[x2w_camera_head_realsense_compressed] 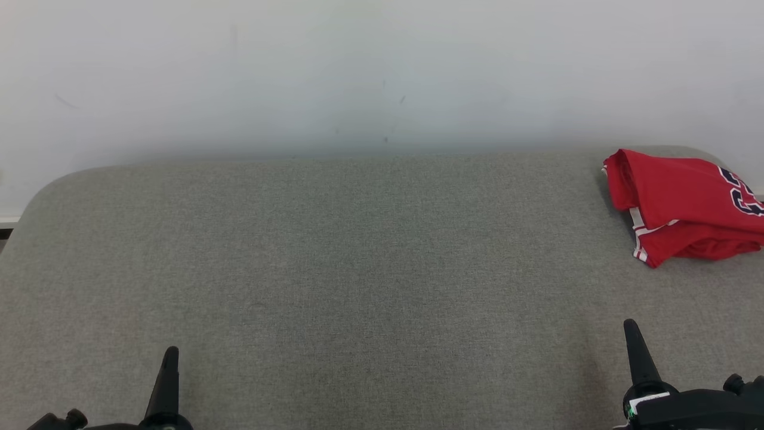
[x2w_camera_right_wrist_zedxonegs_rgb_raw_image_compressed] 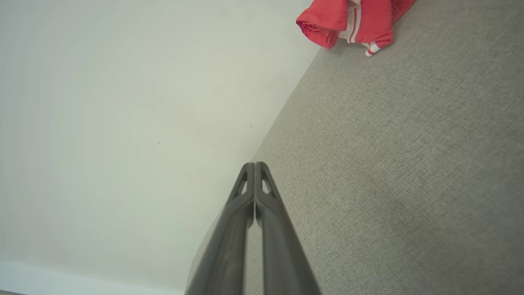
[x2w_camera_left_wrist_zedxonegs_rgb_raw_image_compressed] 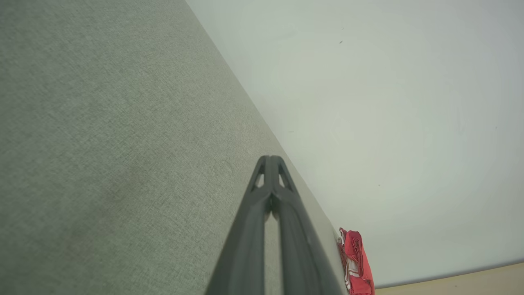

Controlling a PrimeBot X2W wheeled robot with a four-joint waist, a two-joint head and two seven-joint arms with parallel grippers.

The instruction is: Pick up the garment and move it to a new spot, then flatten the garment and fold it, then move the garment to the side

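Broad grey fabric surface (x2w_camera_head_realsense_compressed: 358, 269) against a plain, faintly marked pale wall (x2w_camera_head_realsense_compressed: 358, 71)

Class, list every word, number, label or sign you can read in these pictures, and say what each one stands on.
Dark blue print with white edging on the red garment: cut off by the picture's edge and by folds, not readable; it may be a number.
White patch at the base of the right gripper: too small to read.
No other text on the grey surface or the wall.
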